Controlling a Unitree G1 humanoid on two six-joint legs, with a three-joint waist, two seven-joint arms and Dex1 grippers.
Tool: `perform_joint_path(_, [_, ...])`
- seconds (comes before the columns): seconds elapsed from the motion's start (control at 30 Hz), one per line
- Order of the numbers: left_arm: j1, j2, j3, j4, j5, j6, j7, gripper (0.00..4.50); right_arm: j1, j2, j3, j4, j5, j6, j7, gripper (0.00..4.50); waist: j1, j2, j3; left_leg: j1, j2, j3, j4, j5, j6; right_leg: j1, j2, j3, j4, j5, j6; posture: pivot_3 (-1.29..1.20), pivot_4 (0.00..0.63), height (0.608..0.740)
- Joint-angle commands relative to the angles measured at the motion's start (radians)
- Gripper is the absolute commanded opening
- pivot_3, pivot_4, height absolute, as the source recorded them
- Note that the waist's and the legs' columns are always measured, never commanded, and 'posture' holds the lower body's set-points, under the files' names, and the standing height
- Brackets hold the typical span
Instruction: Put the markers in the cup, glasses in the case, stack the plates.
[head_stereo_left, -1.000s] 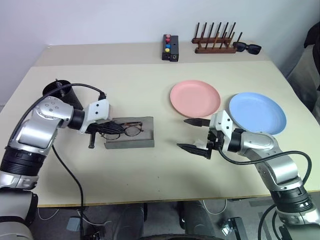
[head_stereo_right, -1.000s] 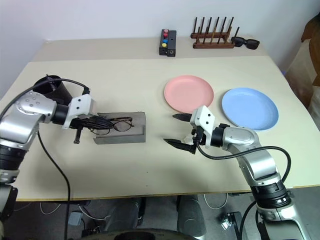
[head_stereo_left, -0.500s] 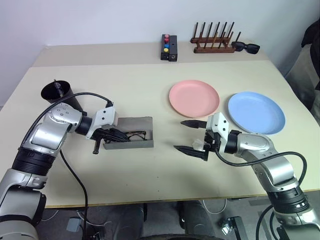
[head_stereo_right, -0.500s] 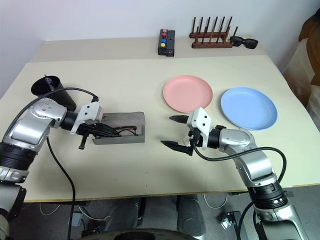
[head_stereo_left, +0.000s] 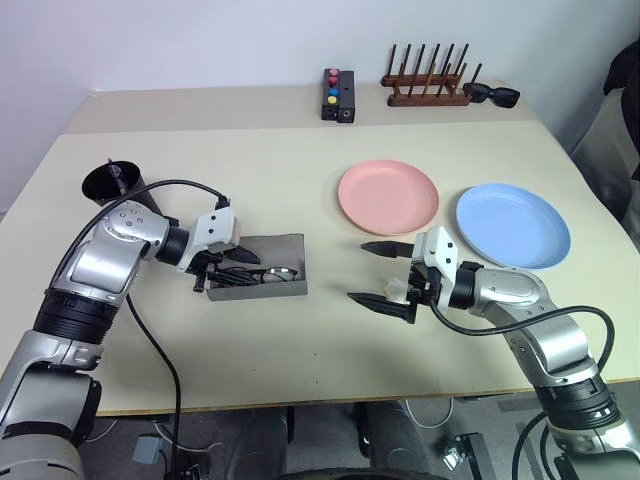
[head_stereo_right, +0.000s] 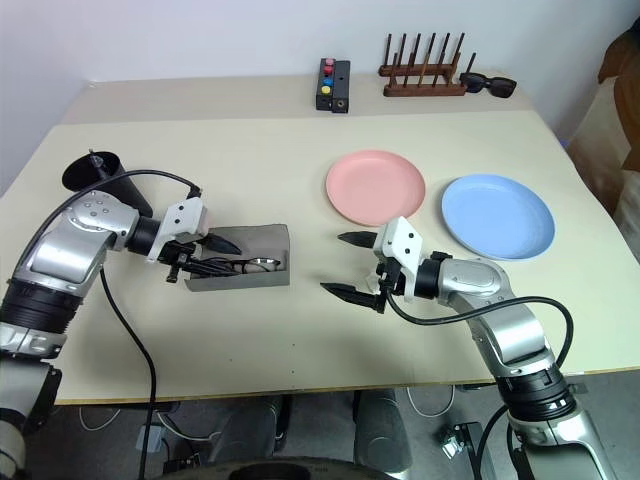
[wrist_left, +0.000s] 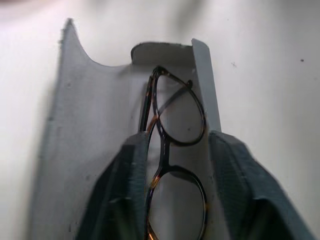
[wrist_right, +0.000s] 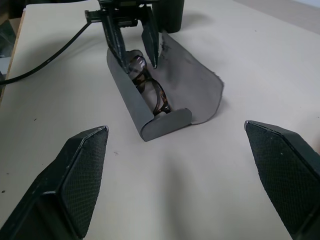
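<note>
One pair of glasses (wrist_left: 172, 165) lies lengthwise in the trough of the open grey case (head_stereo_left: 258, 279), and the left gripper (head_stereo_right: 215, 254) sits at the case's left end with its fingers (wrist_left: 131, 170) parted on either side of the frame, no longer pinching it as far as the wrist view shows. To finish this step well, I judge the gripper should lift straight back out along the case without catching the frame or a temple arm, since a snag could drag the glasses up over the low wall; the flap behind is open and would need folding over afterwards. The right gripper (head_stereo_left: 388, 272) hangs above bare table between the case and the plates, its jaws spread wide and holding nothing. Counting: one case, one black cup (head_stereo_left: 112, 186) at the far left with something slim poking from its rim, though I cannot tell how many markers are inside, and two plates, pink (head_stereo_left: 389, 196) and blue (head_stereo_left: 514, 225), side by side and not yet stacked. At the back stand one small box with coloured buttons (head_stereo_left: 340, 95), one wooden peg rack (head_stereo_left: 430, 85) and one pair of sunglasses (head_stereo_left: 494, 95).
</note>
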Motion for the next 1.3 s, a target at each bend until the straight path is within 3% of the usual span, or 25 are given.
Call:
perform_joint_path(0.03, [-0.025, 0.004, 0.053, -0.027, -0.045, 0.013, 0.005, 1.93, -0.002, -0.003, -0.015, -0.036, 0.011, -0.010, 0.004, 4.50, 0.000, 0.000, 0.000, 0.000, 0.000, 0.000, 0.000, 0.000, 0.000, 0.000, 0.000, 0.000, 0.000, 0.000, 0.000, 0.00, 0.150, 0.734])
perform_joint_path(0.27, [-0.122, -0.020, 0.177, -0.030, -0.133, 0.060, 0.110, 1.93, -0.004, 0.000, -0.008, -0.037, 0.008, -0.010, 0.004, 4.50, 0.002, 0.000, 0.000, 0.000, 0.000, 0.000, 0.000, 0.000, 0.000, 0.000, 0.000, 0.000, 0.000, 0.000, 0.000, 0.00, 0.150, 0.734])
perform_joint_path(0.37, [-0.158, -0.020, 0.190, 0.068, -0.057, -0.018, 0.213, 1.11, -0.018, 0.009, 0.004, -0.040, 0.007, -0.010, 0.003, 4.50, 0.002, 0.000, 0.000, 0.000, 0.000, 0.000, 0.000, 0.000, 0.000, 0.000, 0.000, 0.000, 0.000, 0.000, 0.000, 0.00, 0.150, 0.734])
perform_joint_path(0.43, [-0.151, -0.011, 0.173, 0.114, -0.004, -0.068, 0.256, 0.06, -0.027, 0.013, 0.012, -0.047, 0.009, -0.007, 0.004, 4.50, -0.004, 0.000, 0.000, 0.001, 0.000, 0.000, 0.000, 0.000, 0.000, 0.000, 0.000, 0.000, 0.000, 0.000, 0.001, 0.00, 0.150, 0.734])
perform_joint_path(0.7, [-0.065, -0.064, 0.133, 0.211, 0.070, -0.177, 0.320, 0.02, -0.060, 0.083, 0.062, -0.042, -0.023, -0.026, -0.036, 4.50, 0.003, 0.000, 0.000, 0.000, 0.000, 0.000, 0.000, 0.000, 0.000, -0.001, 0.000, 0.000, 0.002, 0.000, 0.001, 0.00, 0.150, 0.734])
perform_joint_path(0.87, [-0.010, -0.084, 0.141, 0.135, 0.004, -0.117, 0.258, 0.02, -0.060, 0.094, 0.069, -0.046, -0.022, -0.023, -0.043, 4.50, 0.003, -0.001, 0.000, -0.001, 0.000, 0.000, 0.001, 0.000, 0.000, -0.001, 0.000, 0.000, 0.001, 0.000, 0.000, 0.00, 0.150, 0.734])
perform_joint_path(1.1, [0.125, -0.007, 0.132, -0.080, -0.090, 0.023, 0.114, 0.02, -0.062, 0.091, 0.066, -0.044, -0.019, -0.025, -0.042, 4.50, -0.007, 0.000, 0.000, 0.000, 0.000, 0.000, -0.001, 0.000, 0.000, -0.003, 0.000, 0.000, 0.003, 0.000, 0.000, 0.00, 0.150, 0.734])
perform_joint_path(1.3, [0.209, 0.031, 0.125, -0.200, -0.109, 0.083, 0.103, 0.02, -0.063, 0.093, 0.068, -0.042, -0.017, -0.022, -0.039, 4.50, 0.001, 0.000, 0.000, -0.001, 0.000, 0.000, 0.000, 0.000, 0.000, -0.003, 0.000, 0.000, 0.002, 0.000, 0.000, 0.00, 0.150, 0.734])
